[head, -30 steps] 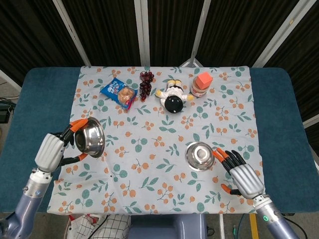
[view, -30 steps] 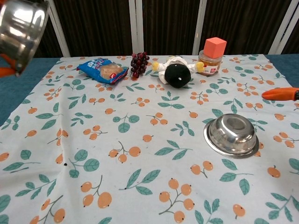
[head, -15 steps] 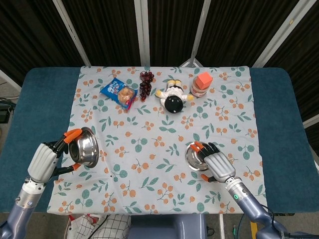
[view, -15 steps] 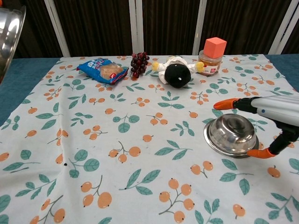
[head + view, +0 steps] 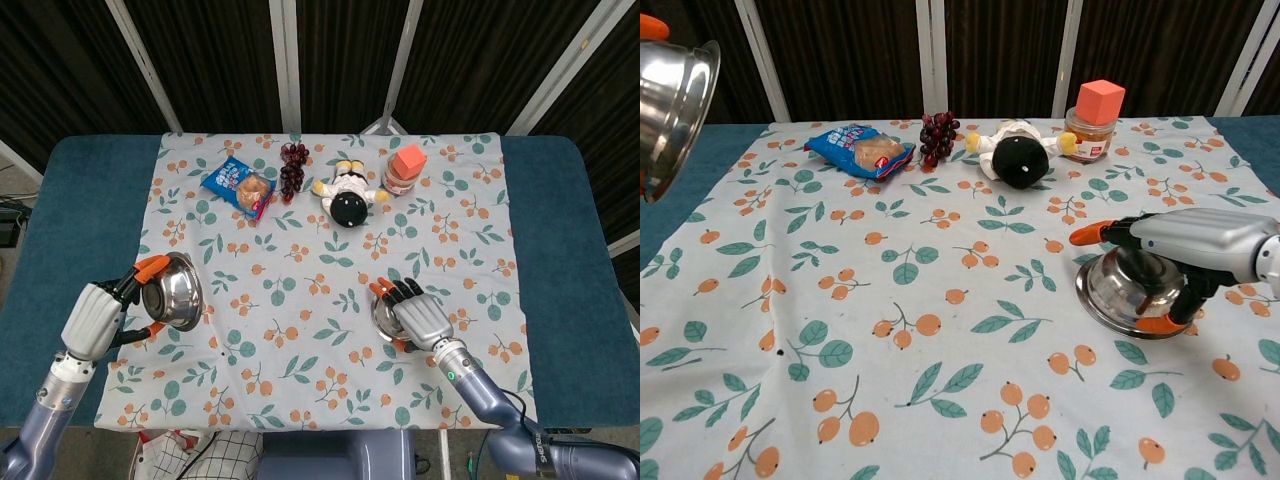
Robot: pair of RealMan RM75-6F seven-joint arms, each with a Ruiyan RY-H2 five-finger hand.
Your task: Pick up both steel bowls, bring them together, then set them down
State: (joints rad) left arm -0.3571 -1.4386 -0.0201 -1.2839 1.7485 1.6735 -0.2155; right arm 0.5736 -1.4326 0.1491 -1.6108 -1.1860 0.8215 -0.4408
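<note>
My left hand (image 5: 96, 316) holds one steel bowl (image 5: 172, 293) off the table at the left edge of the cloth, tilted with its opening to the right. In the chest view that bowl (image 5: 670, 95) shows at the top left, with an orange fingertip (image 5: 650, 25) on its rim. The second steel bowl (image 5: 383, 312) lies upside down on the cloth at the front right. My right hand (image 5: 422, 320) lies over it, fingers still open around its dome and thumb at the rim. The chest view shows the same hand (image 5: 1200, 240) covering the bowl (image 5: 1113, 290), which still touches the cloth.
Along the far edge of the floral cloth lie a snack packet (image 5: 238, 185), dark grapes (image 5: 293, 168), a black-and-white plush toy (image 5: 348, 198) and a jar topped by an orange cube (image 5: 404, 170). Bare blue table (image 5: 570, 250) flanks the cloth on both sides.
My right hand has moved left from beside the second bowl onto it and holds its fingers open around it. My left hand has shifted slightly with its bowl, still held up.
</note>
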